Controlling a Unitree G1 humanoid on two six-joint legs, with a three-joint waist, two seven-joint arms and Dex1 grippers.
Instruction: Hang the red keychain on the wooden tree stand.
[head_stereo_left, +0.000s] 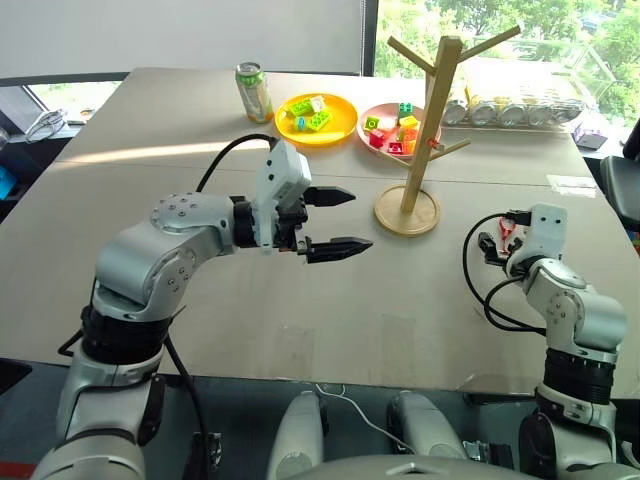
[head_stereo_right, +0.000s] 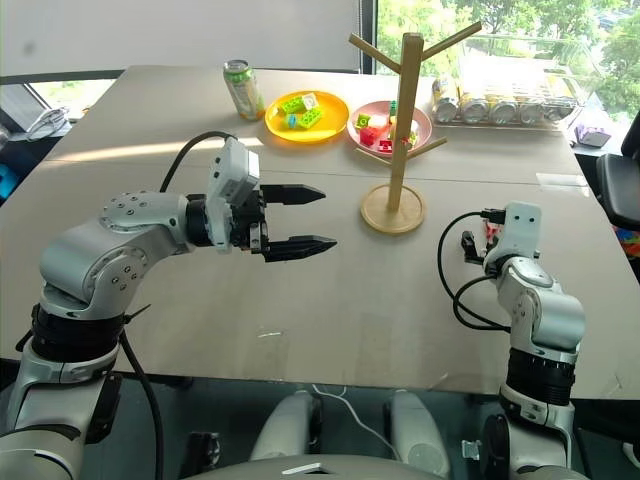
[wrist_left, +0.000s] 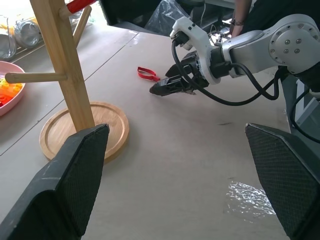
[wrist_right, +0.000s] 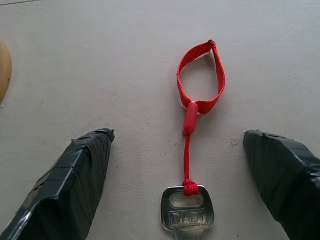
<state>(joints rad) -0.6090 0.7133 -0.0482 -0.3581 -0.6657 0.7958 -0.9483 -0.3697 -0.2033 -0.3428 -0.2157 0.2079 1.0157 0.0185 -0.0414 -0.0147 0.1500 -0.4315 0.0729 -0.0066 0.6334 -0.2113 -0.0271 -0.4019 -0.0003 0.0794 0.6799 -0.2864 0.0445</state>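
Right gripper (wrist_right: 177, 185) hangs wide open over the red keychain (wrist_right: 197, 107), which lies flat on the table (head_stereo_left: 300, 300) beside the wooden tree stand (head_stereo_left: 420, 120). Risk: 2 fingers closing on the thin cord could slip or push the key away. Left gripper (head_stereo_left: 335, 222) open, empty.

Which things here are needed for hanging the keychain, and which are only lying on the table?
Needed:
- red keychain, flat on the table between the open right gripper fingers
- wooden tree stand

Only lying about:
- drink can
- yellow plate with toy bricks
- pink plate with toy bricks
- row of cans
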